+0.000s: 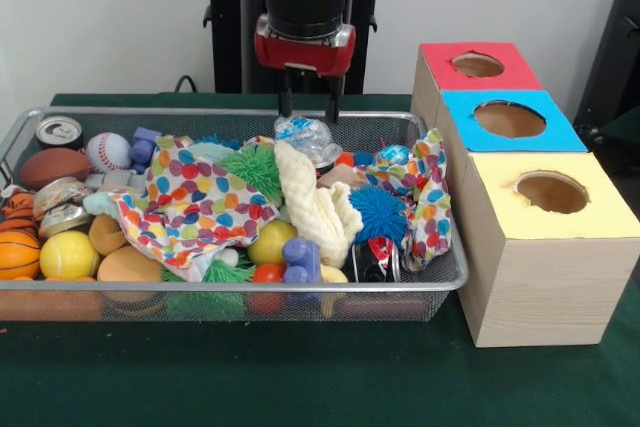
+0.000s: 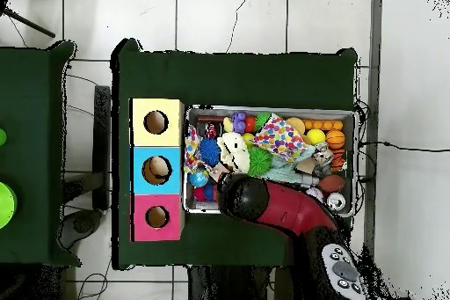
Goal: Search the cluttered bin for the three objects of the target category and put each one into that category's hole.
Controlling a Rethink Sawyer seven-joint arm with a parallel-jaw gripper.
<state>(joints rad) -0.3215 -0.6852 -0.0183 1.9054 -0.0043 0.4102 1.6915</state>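
Nearest camera, on green desk (image 1: 300,377): wire bin (image 1: 455,272) crammed with clutter. Front row: basketball (image 1: 17,252), yellow ball (image 1: 68,255), blue dumbbell toy (image 1: 300,260). Middle: polka-dot cloth (image 1: 195,205), cream cloth (image 1: 315,207), spiky blue ball (image 1: 378,212). Back row: baseball (image 1: 107,151), can (image 1: 58,131), crumpled plastic bottle (image 1: 308,137). Beside bin: wooden box with yellow hole (image 1: 551,191), then blue hole (image 1: 510,119), red hole (image 1: 477,65) farthest. Hand (image 1: 308,107) hangs at bin's back edge just above bottle, fingers apart, holding nothing. Target category not identifiable.
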